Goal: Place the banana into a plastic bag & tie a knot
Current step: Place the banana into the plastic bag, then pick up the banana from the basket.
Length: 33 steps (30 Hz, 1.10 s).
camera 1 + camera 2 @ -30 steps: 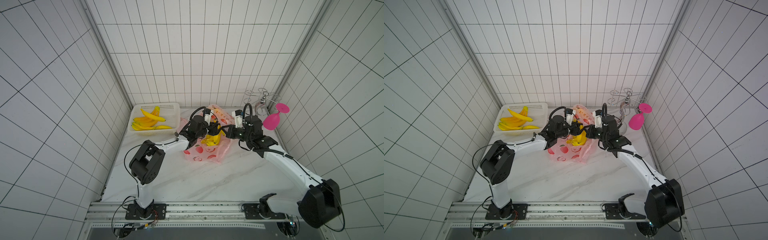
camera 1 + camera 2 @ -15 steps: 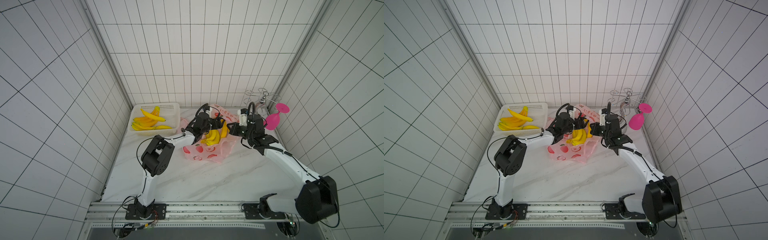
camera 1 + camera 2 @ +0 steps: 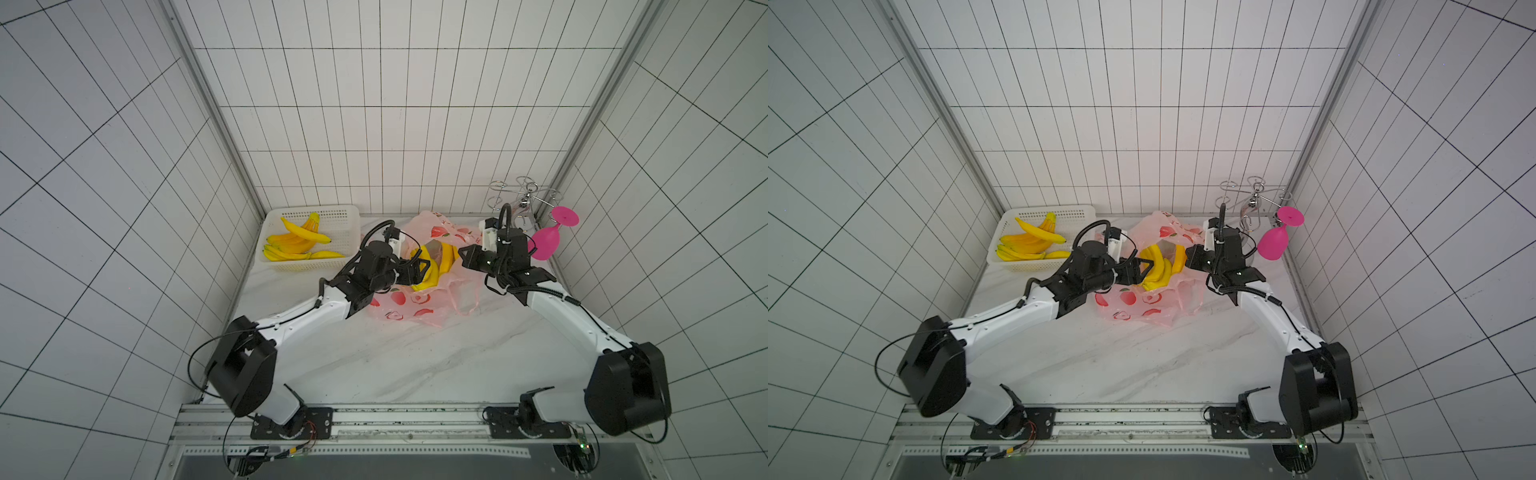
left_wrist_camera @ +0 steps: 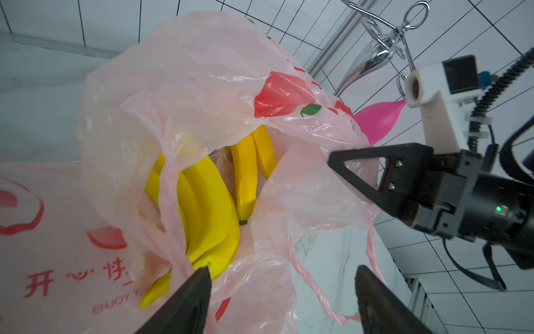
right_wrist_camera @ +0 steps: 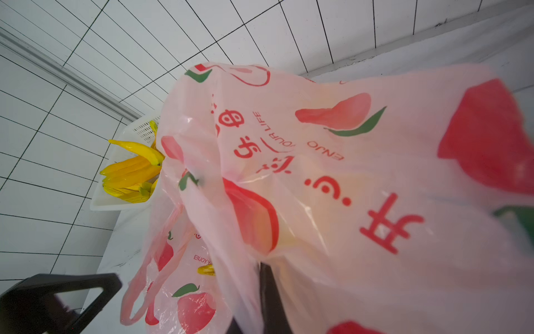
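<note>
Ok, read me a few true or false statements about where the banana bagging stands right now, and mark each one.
1. A bunch of bananas sits inside the pink plastic bag. True.
2. The bag is already tied in a knot. False: its mouth gapes open and a handle hangs loose.
3. The left gripper is clamped on the bananas. False: its jaws stand open at the bag's mouth, holding nothing.
4. The right gripper is shut on the bag's edge. True.
5. The white basket is empty. False: it holds spare bananas.
</note>
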{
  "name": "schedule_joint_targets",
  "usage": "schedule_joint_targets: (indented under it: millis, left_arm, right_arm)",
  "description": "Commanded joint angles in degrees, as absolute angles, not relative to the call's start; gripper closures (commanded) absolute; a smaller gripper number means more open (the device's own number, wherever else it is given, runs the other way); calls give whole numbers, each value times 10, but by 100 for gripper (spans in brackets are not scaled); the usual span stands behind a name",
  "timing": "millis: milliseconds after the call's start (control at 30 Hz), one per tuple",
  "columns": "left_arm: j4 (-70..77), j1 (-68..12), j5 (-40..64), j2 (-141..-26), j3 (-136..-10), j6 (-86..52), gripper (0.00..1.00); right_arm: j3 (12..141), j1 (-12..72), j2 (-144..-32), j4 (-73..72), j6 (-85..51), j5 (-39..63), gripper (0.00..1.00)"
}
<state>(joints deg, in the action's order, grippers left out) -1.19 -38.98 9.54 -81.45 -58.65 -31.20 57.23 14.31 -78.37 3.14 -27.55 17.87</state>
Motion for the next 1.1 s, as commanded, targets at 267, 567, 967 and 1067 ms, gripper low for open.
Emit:
schedule_joint_targets:
  millis: [267, 567, 967, 1067]
  left_arm:
    - [-263, -172, -93, -804, -708, -325, 20]
    - [-326, -72, -96, -1022, -887, -349, 20]
    - [-445, -27, -57, -1278, -1146, -365, 26]
    - [-441, -25, -60, -1295, -1148, -374, 25]
  right_arm:
    - [594, 139, -769, 19, -266, 202, 100]
    - [564, 139, -752, 11, -267, 217, 100]
    - [549, 139, -754, -2, -270, 235, 100]
    - [542, 139, -754, -7, -271, 236, 100]
